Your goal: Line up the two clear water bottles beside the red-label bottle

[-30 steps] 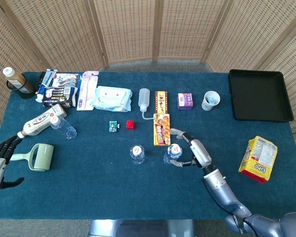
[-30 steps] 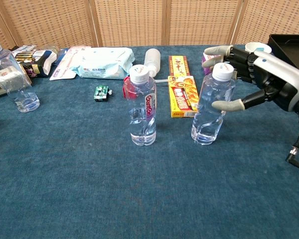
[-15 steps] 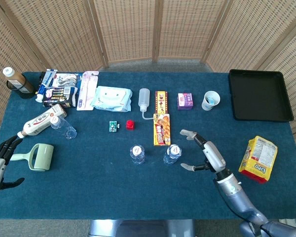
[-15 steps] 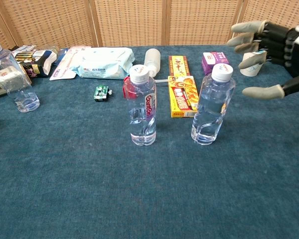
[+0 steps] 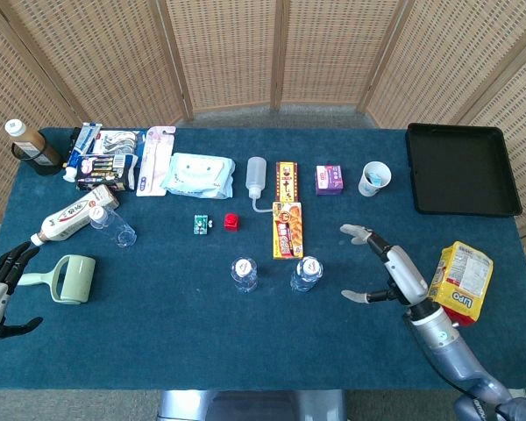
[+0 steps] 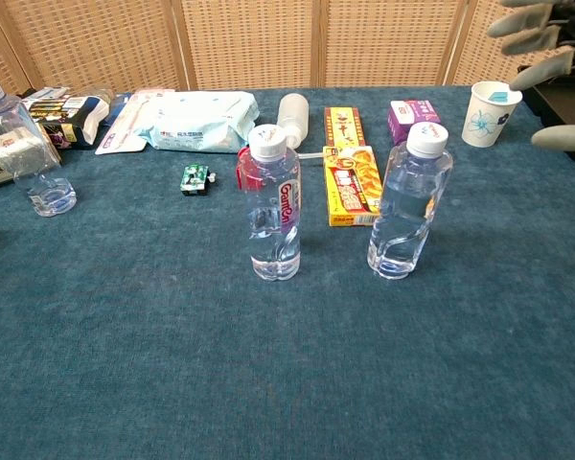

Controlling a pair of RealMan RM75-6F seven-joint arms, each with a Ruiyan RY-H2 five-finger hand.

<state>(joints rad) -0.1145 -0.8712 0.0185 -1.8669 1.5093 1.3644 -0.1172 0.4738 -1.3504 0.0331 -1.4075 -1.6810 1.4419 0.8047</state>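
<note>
The red-label bottle (image 5: 244, 273) (image 6: 273, 206) stands upright near the table's middle. One clear water bottle (image 5: 306, 273) (image 6: 408, 202) stands upright just to its right, a small gap between them. A second clear bottle (image 5: 114, 226) (image 6: 24, 144) stands far off at the left. My right hand (image 5: 387, 267) hovers to the right of the near clear bottle, fingers spread, holding nothing; the chest view shows only its fingertips (image 6: 546, 38) at the top right. At the table's left edge my left hand (image 5: 0, 285) is open and touches nothing.
A green lint roller (image 5: 70, 279) and a lying white bottle (image 5: 70, 217) are near my left hand. Yellow boxes (image 5: 287, 219), a squeeze bottle (image 5: 257, 180), wipes (image 5: 199, 174) and a paper cup (image 5: 374, 178) sit behind the bottles. A black tray (image 5: 462, 168) and a snack bag (image 5: 458, 281) lie at the right.
My right hand has let go of the near clear bottle and drawn away to the right. The bottle stays standing beside the red-label bottle. The left hand has not moved.
</note>
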